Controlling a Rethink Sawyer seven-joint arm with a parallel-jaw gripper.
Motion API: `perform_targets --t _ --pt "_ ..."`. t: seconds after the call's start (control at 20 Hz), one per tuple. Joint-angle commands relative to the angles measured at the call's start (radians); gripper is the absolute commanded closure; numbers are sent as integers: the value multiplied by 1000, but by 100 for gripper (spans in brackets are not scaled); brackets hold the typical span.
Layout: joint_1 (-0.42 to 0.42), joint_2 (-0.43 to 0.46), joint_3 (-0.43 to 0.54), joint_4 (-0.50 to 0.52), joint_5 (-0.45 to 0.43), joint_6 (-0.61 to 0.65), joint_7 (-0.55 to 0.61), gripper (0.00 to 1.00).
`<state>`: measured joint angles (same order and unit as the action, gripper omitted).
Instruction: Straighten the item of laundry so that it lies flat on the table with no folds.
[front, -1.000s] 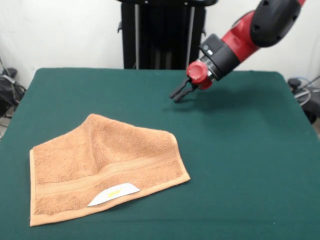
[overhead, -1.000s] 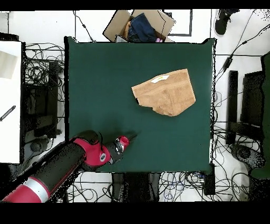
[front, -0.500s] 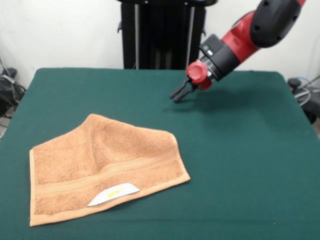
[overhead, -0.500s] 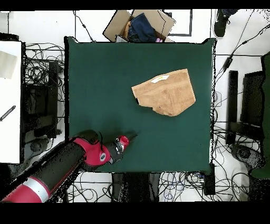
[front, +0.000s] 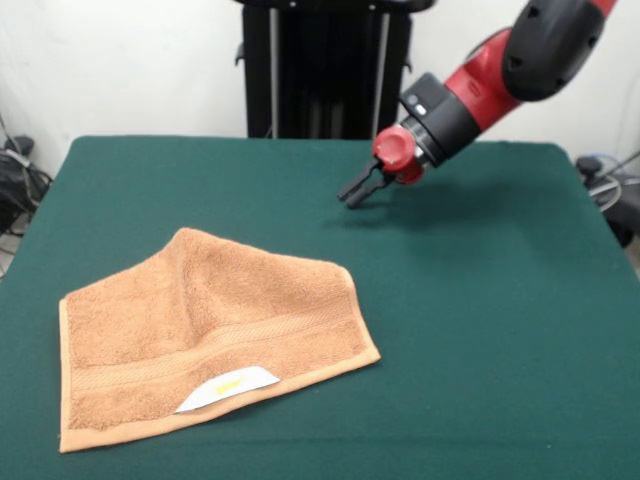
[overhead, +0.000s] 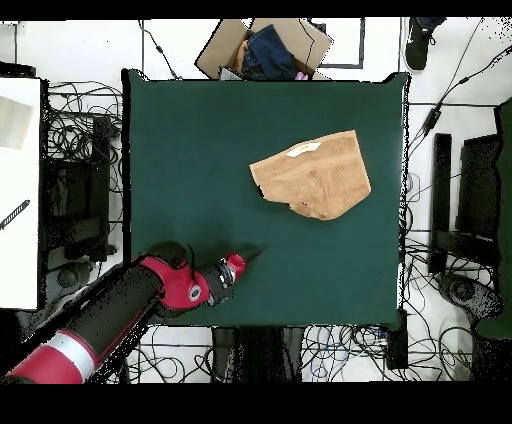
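1 corner of the towel (front: 205, 325) (overhead: 313, 176) lies folded over.

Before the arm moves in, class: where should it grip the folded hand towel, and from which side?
Probably the pointed folded-over tip of the hand towel at its far edge, taken from above. The diagonal crease suggests that corner is doubled onto the cloth. The gripper hangs apart from it over the table.
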<state>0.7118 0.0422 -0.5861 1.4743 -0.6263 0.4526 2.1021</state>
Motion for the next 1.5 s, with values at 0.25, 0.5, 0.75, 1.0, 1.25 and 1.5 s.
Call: perform_targets --t 0.25,0.5,0.75,1.0,1.25,1.5 --pt "-86 15 194 -188 53 -25 40 0" --pt "-95 9 203 -197 48 -15 30 0" --pt "-102 3 212 -207 45 2 12 0" --pt "-103 1 216 -213 46 12 16 0" --pt "-103 4 217 -222 44 18 15 0" --pt "-111 3 227 -234 39 28 3 0"
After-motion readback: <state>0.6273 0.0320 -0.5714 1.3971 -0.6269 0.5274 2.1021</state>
